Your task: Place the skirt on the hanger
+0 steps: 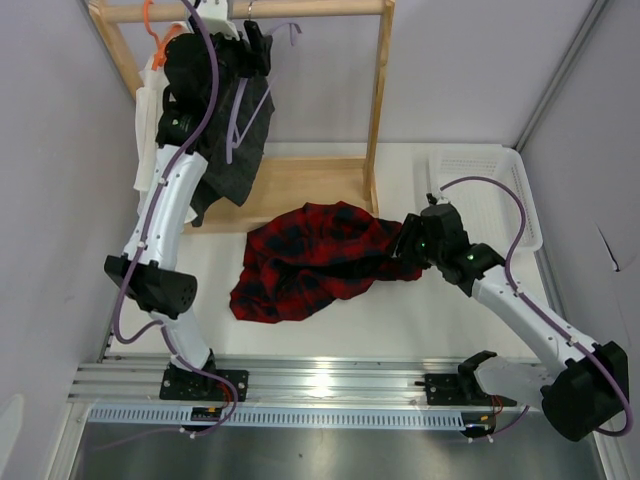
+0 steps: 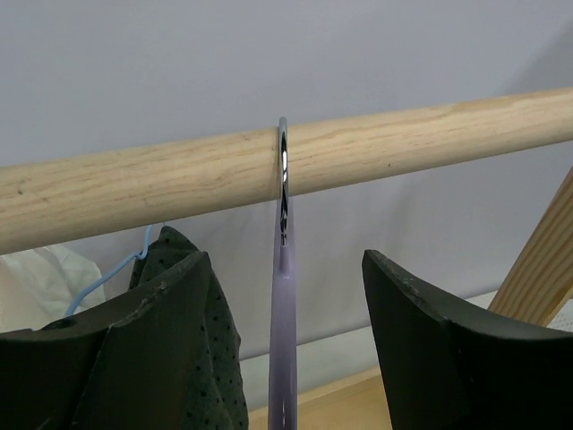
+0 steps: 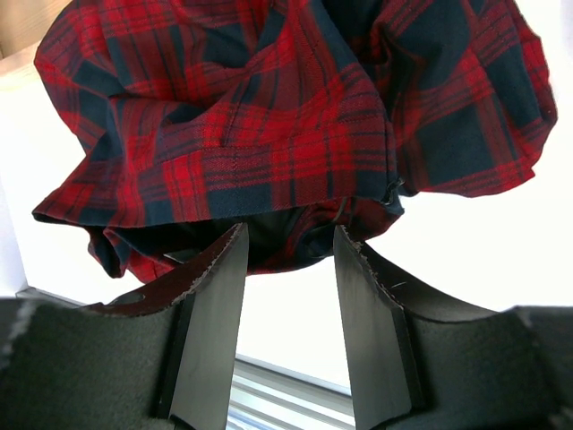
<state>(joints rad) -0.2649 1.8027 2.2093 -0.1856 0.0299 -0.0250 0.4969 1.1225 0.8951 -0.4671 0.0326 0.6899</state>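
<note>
The hanger (image 2: 283, 349) runs off the left wrist view's bottom edge, its frame unseen. From above, the left arm (image 1: 172, 195) covers much of the dotted garment (image 1: 245, 150). Folds of the skirt (image 3: 269, 134) hide whether the right fingers (image 3: 210, 305) grip cloth.

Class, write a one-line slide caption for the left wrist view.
Open left fingers flank the lilac hanger hooked over the wooden rail.

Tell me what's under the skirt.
The skirt lies bunched on the white table, its far edge against or over the wooden base. Anything else beneath is covered by the cloth.
</note>
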